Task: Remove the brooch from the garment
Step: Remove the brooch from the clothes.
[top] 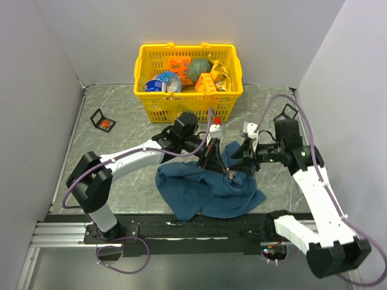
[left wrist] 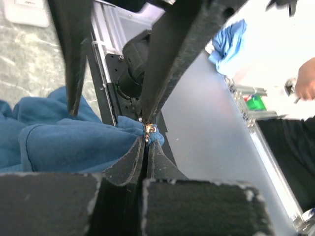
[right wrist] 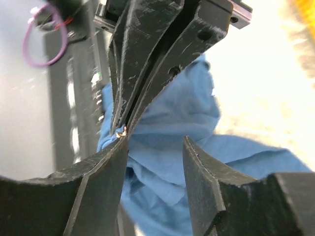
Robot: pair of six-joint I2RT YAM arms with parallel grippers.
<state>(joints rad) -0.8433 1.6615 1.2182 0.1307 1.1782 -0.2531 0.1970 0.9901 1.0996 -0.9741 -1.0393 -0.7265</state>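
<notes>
The garment (top: 208, 190) is a crumpled blue cloth in the middle of the table. The brooch (left wrist: 149, 129) is a tiny orange-gold glint on a pinched fold of it. My left gripper (left wrist: 146, 140) is shut on that fold, with the brooch right at its fingertips. The right wrist view shows the same pinch, the brooch (right wrist: 122, 131) sitting at the left gripper's (right wrist: 121, 125) tips. My right gripper (right wrist: 155, 142) is open over the cloth; its left finger (right wrist: 106, 167) touches the fold just below the brooch. In the top view both grippers, left (top: 221, 166) and right (top: 237, 162), meet over the garment.
A yellow basket (top: 188, 101) with several objects stands behind the cloth. The small white piece with a red top (top: 216, 124) in front of it is part of my left gripper. A black square frame with an orange piece (top: 103, 123) lies at the far left. Grey walls close both sides.
</notes>
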